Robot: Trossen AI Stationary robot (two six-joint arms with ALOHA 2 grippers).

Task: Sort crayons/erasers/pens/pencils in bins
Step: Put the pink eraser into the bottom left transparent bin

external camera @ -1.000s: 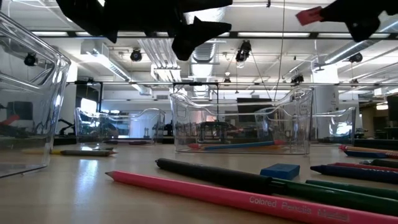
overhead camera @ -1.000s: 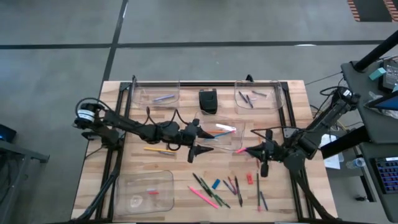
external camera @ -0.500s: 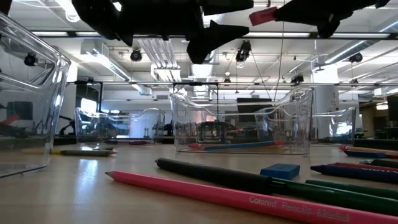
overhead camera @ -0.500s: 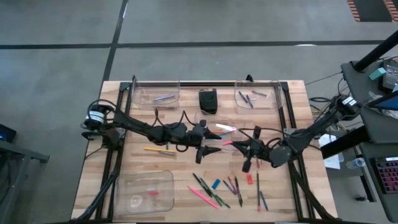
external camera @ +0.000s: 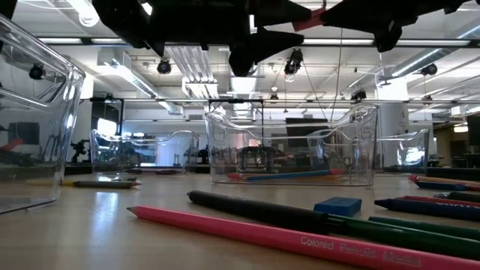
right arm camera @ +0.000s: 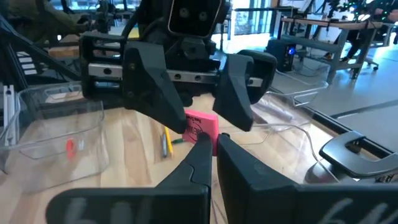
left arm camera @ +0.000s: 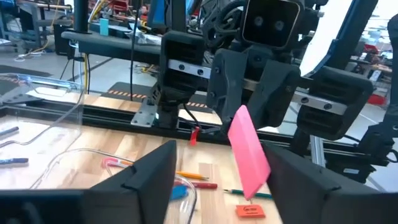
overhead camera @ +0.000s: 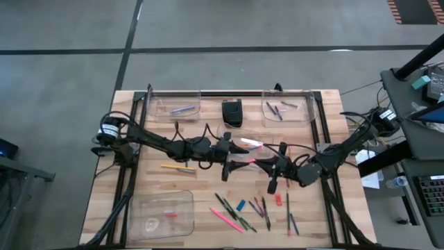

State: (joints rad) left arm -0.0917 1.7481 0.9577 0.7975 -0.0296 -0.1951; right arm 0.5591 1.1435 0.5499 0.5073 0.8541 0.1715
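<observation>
The right tool (overhead camera: 258,162) had its tips pinched on a pink eraser (left arm camera: 249,151), held up over mid-counter (overhead camera: 139,177). The left tool (overhead camera: 239,158) faced it with its jaws wide, the eraser poking lengthwise into that gap (handoff, I'd guess), not yet clamped.

I see four clear plastic bins (overhead camera: 173,104): two along the table's far edge with a small black box (overhead camera: 232,112) between them, one mid-table, one at the near left corner. Loose pencils and pens (overhead camera: 239,212) lie near-centre. Both grippers meet above mid-table, left gripper (overhead camera: 236,154) beside right gripper (overhead camera: 263,165), a pink flat eraser (left arm camera: 249,152) between them.
</observation>
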